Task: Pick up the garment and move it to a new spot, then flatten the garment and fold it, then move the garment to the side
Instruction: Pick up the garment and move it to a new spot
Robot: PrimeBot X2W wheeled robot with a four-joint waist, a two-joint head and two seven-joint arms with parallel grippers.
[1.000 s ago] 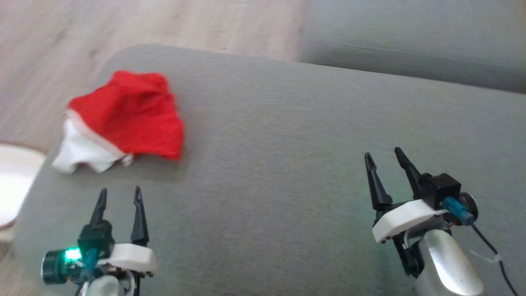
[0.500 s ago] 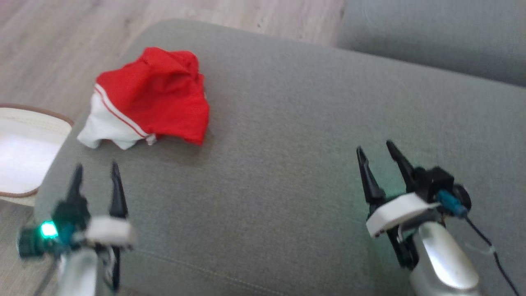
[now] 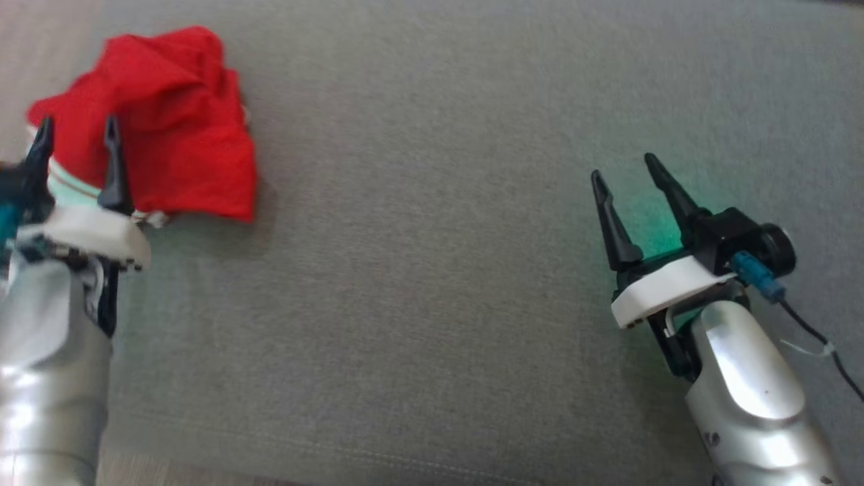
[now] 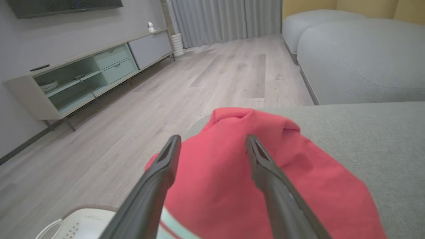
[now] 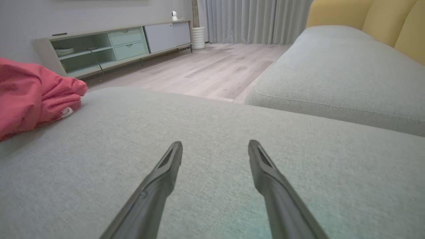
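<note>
The left gripper (image 3: 78, 121) has been brought over the red garment (image 3: 182, 128), fingers apart; the right gripper (image 3: 624, 165), well away, is likewise spread.

I face a broad grey cushion (image 3: 432, 270); beyond it lies a second grey sofa seat (image 5: 332, 73) with yellow back cushions (image 5: 382, 23). Pale wood floor (image 4: 199, 86) runs to grey curtains (image 4: 229, 18). A low cabinet (image 4: 83, 76) with green drawers stands along the grey wall (image 4: 49, 36).
</note>
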